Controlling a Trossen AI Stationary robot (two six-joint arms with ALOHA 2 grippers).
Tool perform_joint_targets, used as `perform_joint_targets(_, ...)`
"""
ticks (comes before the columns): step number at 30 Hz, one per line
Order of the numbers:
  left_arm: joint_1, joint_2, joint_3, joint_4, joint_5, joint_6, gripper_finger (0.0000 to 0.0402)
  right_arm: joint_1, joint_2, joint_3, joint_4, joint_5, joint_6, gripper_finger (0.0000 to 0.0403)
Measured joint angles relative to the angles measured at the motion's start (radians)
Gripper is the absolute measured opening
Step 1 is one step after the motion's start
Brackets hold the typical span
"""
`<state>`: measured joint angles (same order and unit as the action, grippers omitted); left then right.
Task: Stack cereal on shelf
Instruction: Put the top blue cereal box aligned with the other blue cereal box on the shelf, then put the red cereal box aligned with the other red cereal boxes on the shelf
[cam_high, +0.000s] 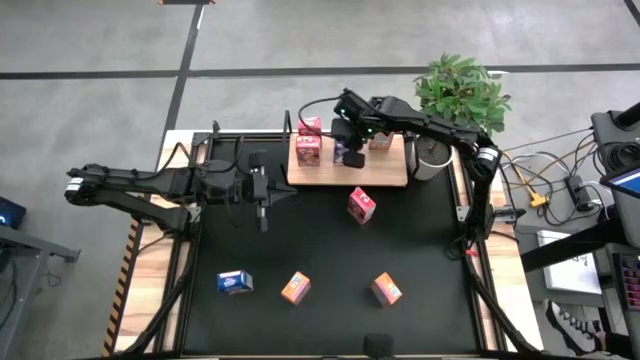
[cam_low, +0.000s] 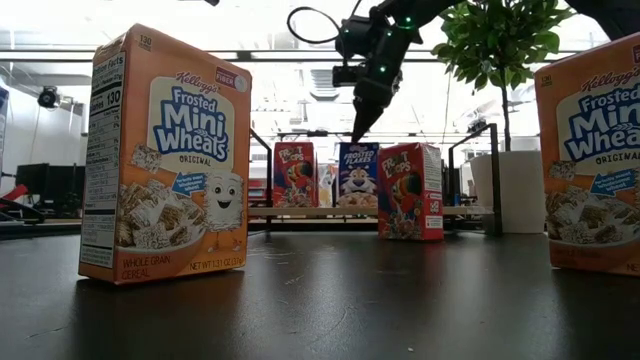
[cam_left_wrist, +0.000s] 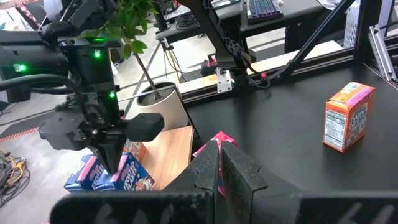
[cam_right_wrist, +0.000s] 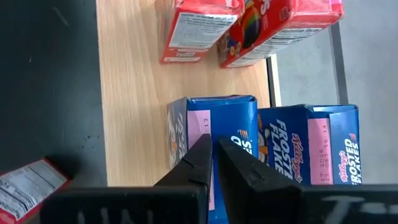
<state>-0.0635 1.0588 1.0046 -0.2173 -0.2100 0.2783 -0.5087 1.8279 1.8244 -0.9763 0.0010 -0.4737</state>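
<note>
Above the counter (cam_high: 330, 250), the high view shows our right pincer (cam_high: 352, 140) over the shelf (cam_high: 395, 172) at the far edge, among the boxes already there: two red ones (cam_high: 308, 140) at one end, blue ones (cam_high: 352, 155) in the middle. Our left pincer (cam_high: 262, 212) waits near the counter's left side. Off the shelf we count a red box (cam_high: 361, 205) just in front of it, and a blue box (cam_high: 235, 283) plus two orange boxes (cam_high: 295, 288) well apart along the near edge.

Across the low view, an orange box (cam_low: 165, 155) fills the foreground, and the right pincer (cam_low: 360, 125) hangs over a blue box (cam_low: 358, 175) on the shelf (cam_low: 300, 212), its tip right at the box's top.

From the left wrist, our left pincer (cam_left_wrist: 219, 163) has its fingers pressed together on nothing, and an orange box (cam_left_wrist: 348, 117) stands off on the counter.

From the right wrist, the right pincer (cam_right_wrist: 213, 163) is closed and empty, directly above a blue box (cam_right_wrist: 236, 124), with a second blue box (cam_right_wrist: 311, 143) touching it and red boxes (cam_right_wrist: 199, 28) farther along the shelf (cam_right_wrist: 134, 106).

We judge these boxes light, thin-walled and easy to dent or tip, with glossy faces. Taking one across its two broad faces, near the top, with modest squeeze looks safest.
</note>
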Motion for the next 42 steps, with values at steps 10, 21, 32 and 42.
perform_joint_targets(10,0.000,0.000,0.000,0.000,0.000,0.000,0.0001,0.000,-0.007,0.000,-0.013,0.018,-0.016,0.0013)
perform_joint_targets(21,0.000,0.000,0.000,0.000,0.000,0.000,0.0001,0.002,-0.007,0.000,-0.013,0.053,0.002,0.0013)
perform_joint_targets(32,0.000,0.000,-0.001,0.000,0.000,0.000,0.0001,0.009,-0.040,0.000,-0.011,0.053,0.005,0.0013)
perform_joint_targets(42,0.000,0.011,-0.002,0.000,0.000,-0.020,0.0001,0.077,-0.145,0.000,-0.024,0.051,0.122,0.0013)
